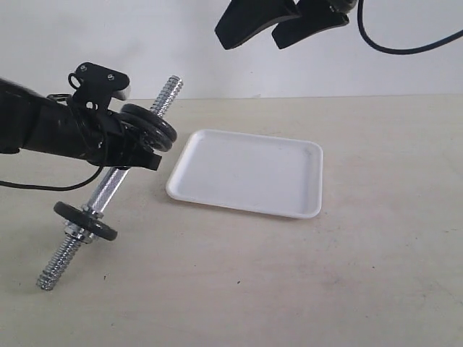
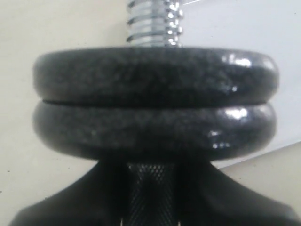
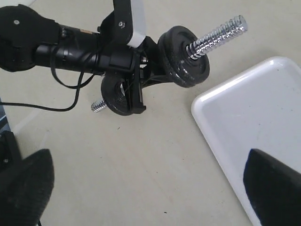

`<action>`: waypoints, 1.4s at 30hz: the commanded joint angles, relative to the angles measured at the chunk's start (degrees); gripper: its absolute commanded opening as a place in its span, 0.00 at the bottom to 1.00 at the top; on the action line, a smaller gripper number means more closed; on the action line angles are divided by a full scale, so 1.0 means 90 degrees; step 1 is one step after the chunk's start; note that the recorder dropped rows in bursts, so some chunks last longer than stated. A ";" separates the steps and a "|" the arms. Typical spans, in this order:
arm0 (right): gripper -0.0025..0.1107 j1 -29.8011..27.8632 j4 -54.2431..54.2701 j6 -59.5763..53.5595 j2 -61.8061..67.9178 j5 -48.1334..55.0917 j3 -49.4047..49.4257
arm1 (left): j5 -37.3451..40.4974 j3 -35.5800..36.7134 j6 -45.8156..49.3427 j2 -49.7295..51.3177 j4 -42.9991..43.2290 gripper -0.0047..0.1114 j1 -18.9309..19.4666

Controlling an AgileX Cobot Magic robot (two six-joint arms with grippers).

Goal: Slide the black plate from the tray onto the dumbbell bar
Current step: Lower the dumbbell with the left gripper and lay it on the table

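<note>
Left gripper (image 1: 136, 152) grips the bar (image 1: 108, 189) mid-shaft, jaws narrowly apart. The black plate (image 2: 155, 73) sits on the bar's upper end, touching a second plate (image 2: 155, 127). Tray (image 1: 246, 173) lies beside the bar. Right gripper (image 1: 253, 40), wide open and empty, hangs well above the bar.

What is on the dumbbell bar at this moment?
On the dumbbell bar, two black plates sit pressed together below its upper thread and a third plate near the lower end. The left gripper grips the bar between them, covering that part.
</note>
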 commanded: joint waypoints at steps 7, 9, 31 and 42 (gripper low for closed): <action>0.95 -0.0024 -0.0010 0.0065 -0.0084 0.0019 -0.0018 | 0.0421 -0.0727 -0.0105 0.0093 -0.0519 0.08 0.0231; 0.95 -0.0024 -0.0010 0.0075 -0.0084 0.0019 -0.0018 | 0.0493 -0.0815 -0.0105 0.0201 -0.0551 0.08 0.0231; 0.95 -0.0012 0.0151 0.0067 -0.0084 0.0019 -0.0018 | 0.0441 -0.1424 -0.0047 0.1079 -0.0564 0.08 0.0231; 0.95 -0.0012 0.0151 0.0067 -0.0084 0.0019 -0.0018 | 0.0441 -0.1424 -0.0002 0.1381 -0.0564 0.08 0.0231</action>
